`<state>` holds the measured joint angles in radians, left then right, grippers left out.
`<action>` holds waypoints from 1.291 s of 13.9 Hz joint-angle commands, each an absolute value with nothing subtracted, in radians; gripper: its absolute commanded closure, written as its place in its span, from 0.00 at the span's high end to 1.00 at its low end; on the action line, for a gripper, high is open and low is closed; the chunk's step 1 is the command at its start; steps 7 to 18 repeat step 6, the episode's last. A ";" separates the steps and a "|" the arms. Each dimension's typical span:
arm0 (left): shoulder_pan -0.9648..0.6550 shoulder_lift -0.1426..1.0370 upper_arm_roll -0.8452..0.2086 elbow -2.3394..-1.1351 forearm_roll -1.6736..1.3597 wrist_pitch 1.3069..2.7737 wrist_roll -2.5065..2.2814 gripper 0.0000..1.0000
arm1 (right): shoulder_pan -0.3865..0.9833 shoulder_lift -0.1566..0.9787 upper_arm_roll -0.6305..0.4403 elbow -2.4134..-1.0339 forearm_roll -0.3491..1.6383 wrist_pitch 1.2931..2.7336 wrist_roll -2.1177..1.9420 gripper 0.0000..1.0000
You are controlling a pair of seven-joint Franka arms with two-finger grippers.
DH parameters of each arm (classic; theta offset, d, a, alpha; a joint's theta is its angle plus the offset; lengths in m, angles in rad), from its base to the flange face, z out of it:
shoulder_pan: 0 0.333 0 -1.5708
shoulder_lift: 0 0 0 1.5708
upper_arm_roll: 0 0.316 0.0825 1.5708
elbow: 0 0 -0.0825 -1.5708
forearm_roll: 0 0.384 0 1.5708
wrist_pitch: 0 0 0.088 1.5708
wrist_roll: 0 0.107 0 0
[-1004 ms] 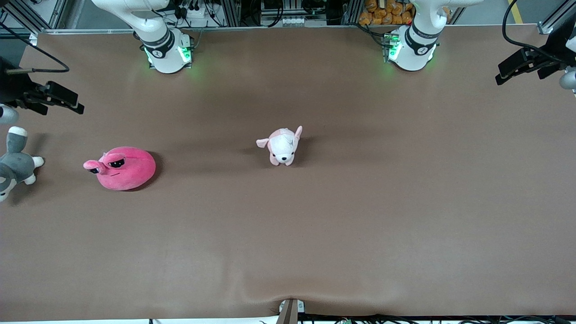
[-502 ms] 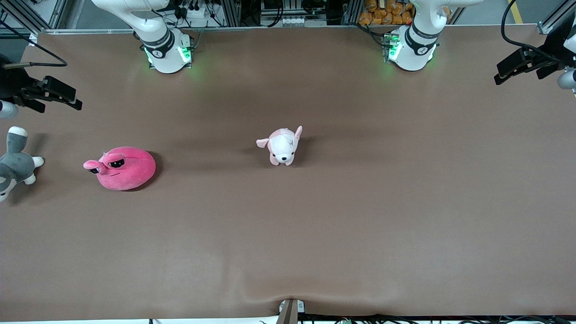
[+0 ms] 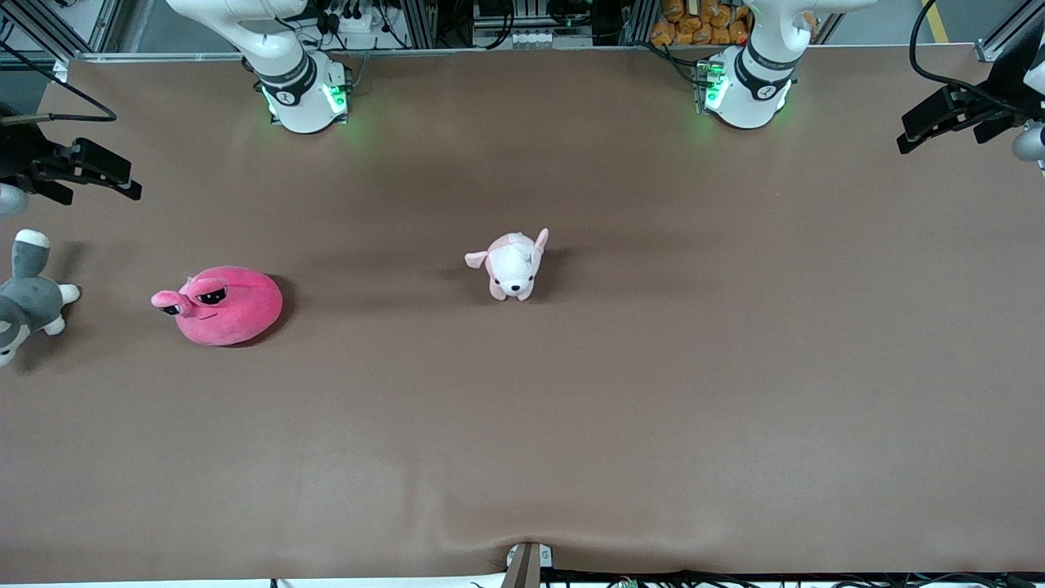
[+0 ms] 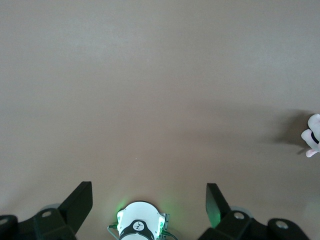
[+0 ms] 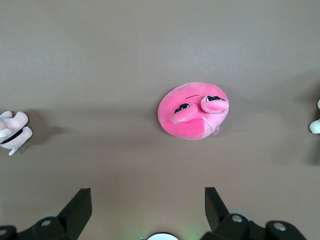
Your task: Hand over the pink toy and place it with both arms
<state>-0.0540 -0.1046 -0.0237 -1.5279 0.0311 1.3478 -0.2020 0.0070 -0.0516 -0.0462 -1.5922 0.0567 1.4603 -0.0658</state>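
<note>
The pink toy (image 3: pixel 217 306), a hot-pink blob plush with droopy black eyes, lies on the brown table toward the right arm's end. It also shows in the right wrist view (image 5: pixel 194 111), apart from the fingers. My right gripper (image 3: pixel 134 184) hangs open and empty over the table's right-arm end, near the grey plush; in its wrist view (image 5: pixel 148 200) nothing is between the fingers. My left gripper (image 3: pixel 901 135) hangs open and empty over the left arm's end of the table, and its wrist view (image 4: pixel 149 199) shows bare table, the arm's base and the puppy plush at the edge.
A small pale pink-and-white puppy plush (image 3: pixel 513 263) sits mid-table, also showing at the edge of the left wrist view (image 4: pixel 313 135) and the right wrist view (image 5: pixel 13 133). A grey-and-white plush (image 3: pixel 29 299) lies at the table's right-arm end. A brown mat (image 3: pixel 571 425) covers the table.
My right gripper has drifted a little toward the robots' side and the table's end. The left gripper and the toys have hardly moved.
</note>
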 commanded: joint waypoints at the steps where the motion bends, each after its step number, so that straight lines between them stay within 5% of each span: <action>1: -0.049 -0.112 -0.028 -1.519 0.038 1.335 -0.198 1.00 | 0.008 -0.080 -0.046 -1.618 0.037 1.459 -0.075 1.00; 18: -0.048 -0.112 -0.028 -1.519 0.038 1.335 -0.195 1.00 | 0.003 -0.074 -0.046 -1.621 0.037 1.460 -0.075 1.00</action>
